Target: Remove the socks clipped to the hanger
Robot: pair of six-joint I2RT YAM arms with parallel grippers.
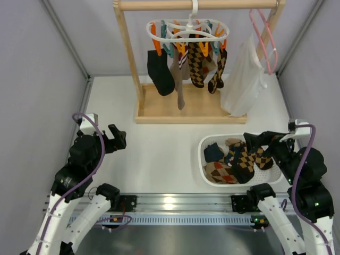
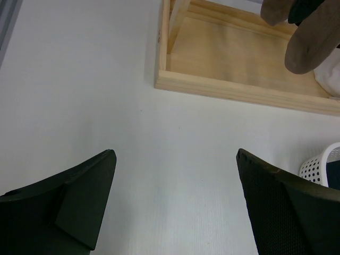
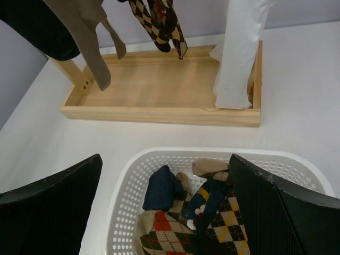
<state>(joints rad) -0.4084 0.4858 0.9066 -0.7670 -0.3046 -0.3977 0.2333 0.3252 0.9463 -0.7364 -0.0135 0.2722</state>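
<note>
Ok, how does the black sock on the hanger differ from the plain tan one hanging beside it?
The black sock is broad and bulky; the tan sock is a thin strip. The black sock hangs at the left end of the white hanger; the tan sock hangs further in. The tan sock's tip reaches lower, nearer the wooden base, than the black sock's. Both are unpatterned and hang from that hanger.

Top external: looks steeply down from high behind the near edge, taking in the whole table point(image 1: 159, 159). Left wrist: sits low, faces forward over bare tabletop, catches the wooden rack base point(image 2: 239, 90) at upper right. Right wrist: looks down close over the basket point(image 3: 127, 180); shares that rack base across the upper frame.
</note>
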